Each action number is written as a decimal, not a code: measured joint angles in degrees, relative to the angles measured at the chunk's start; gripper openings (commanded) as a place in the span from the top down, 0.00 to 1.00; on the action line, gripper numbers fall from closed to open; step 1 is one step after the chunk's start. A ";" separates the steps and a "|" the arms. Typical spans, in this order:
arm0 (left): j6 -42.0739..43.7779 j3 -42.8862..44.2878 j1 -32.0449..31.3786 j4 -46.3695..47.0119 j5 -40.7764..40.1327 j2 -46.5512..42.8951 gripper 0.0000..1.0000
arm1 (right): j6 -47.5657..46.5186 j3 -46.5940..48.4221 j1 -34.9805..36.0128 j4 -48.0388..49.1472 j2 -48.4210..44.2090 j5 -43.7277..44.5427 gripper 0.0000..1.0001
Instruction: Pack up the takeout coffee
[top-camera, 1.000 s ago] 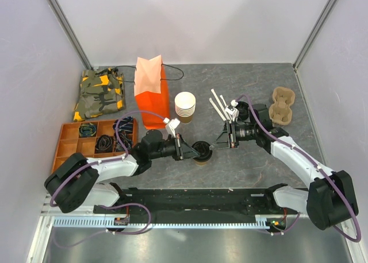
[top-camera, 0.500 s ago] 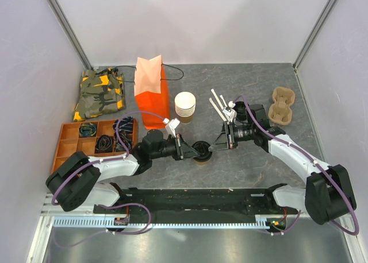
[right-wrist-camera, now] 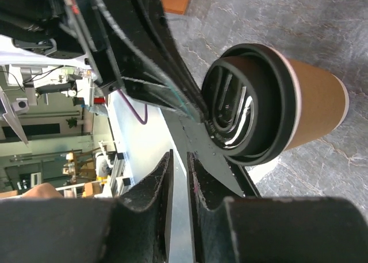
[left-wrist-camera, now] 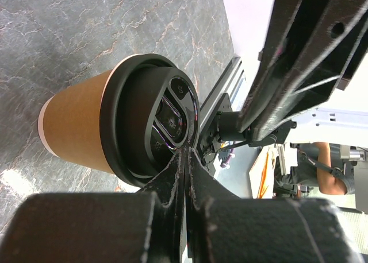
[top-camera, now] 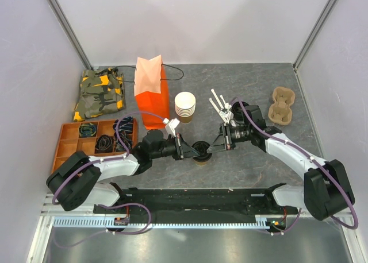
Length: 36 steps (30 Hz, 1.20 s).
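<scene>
takeout coffee (top-camera: 202,154) upright mid tabletop (top-camera: 247,166), left tool (top-camera: 195,153) fully closed, empty, tips at its lid (left-wrist-camera: 152,122), right tool (top-camera: 216,145) a slim gap, holding nothing, just right of it; light crushable paper cup, probably best gripped round the body below the lid.

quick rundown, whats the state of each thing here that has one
takeout coffee, upright on the table, lid on
left gripper, shut, tips at the lid
right gripper, narrowly open, empty
orange bag, standing, top open
cup stack, upright, no lid
cup carrier, lying flat, empty
</scene>
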 measured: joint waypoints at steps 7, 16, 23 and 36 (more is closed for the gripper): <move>-0.42 0.20 0.11 -0.07 -0.24 0.31 0.98 | 0.42 -0.79 0.07 1.29 7.04 0.37 0.85; -2.73 0.76 0.68 0.44 0.07 1.90 0.98 | 2.23 -1.29 -0.37 1.92 8.72 -1.05 0.88; -3.17 0.83 0.74 0.28 0.09 1.99 0.98 | 4.24 -1.95 -1.36 2.54 10.10 -2.97 0.89; -3.19 1.64 0.85 -0.85 0.04 2.21 0.98 | 0.72 2.91 -1.33 -3.63 7.67 0.52 0.87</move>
